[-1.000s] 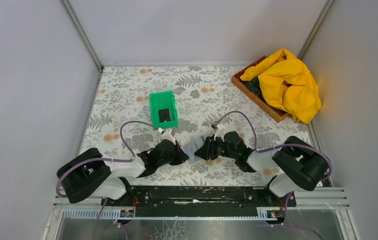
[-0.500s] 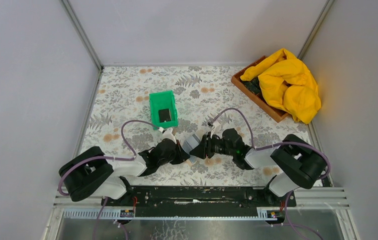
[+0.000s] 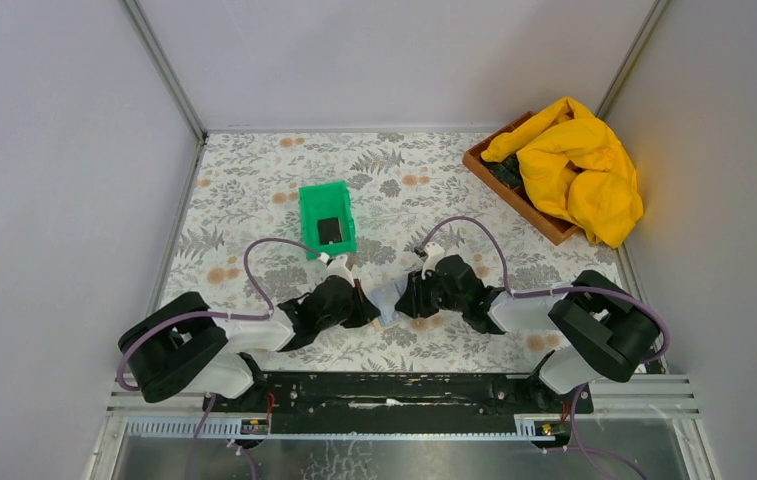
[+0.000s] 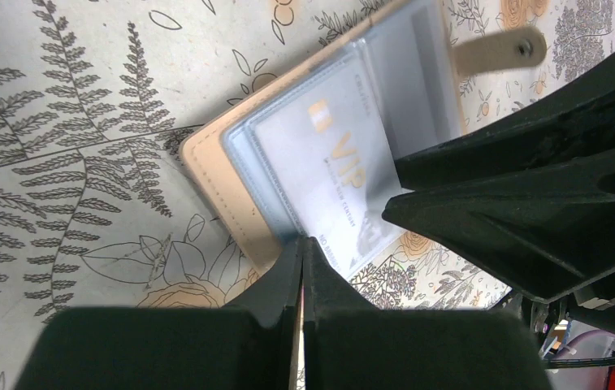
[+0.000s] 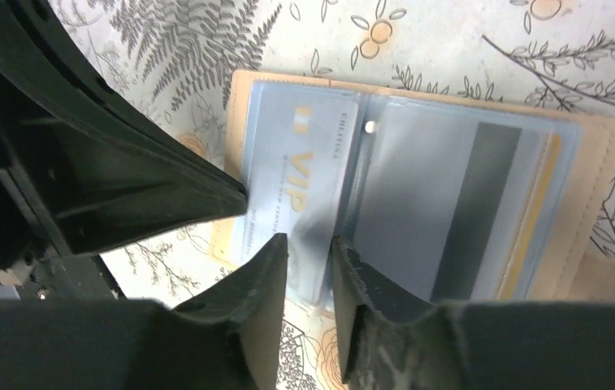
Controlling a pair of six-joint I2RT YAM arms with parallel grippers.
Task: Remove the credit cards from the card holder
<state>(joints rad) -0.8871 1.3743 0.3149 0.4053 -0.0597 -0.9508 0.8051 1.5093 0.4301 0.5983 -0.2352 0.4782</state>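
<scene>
Tan folding card holder [image 5: 385, 138] lying open on fern-print worktop [image 5: 466, 41], grey VIP card [image 5: 304, 187] jutting out, our left jaws together, right jaws ajar

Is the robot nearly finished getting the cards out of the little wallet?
Partly. Done: what looks like a black card lies in the green bin. In hand: the left end effector presses down on the open card holder near its edge, while the right end effector straddles the VIP card, which pokes out of its sleeve; grip unclear. Left: the striped card sits fully pocketed.
</scene>
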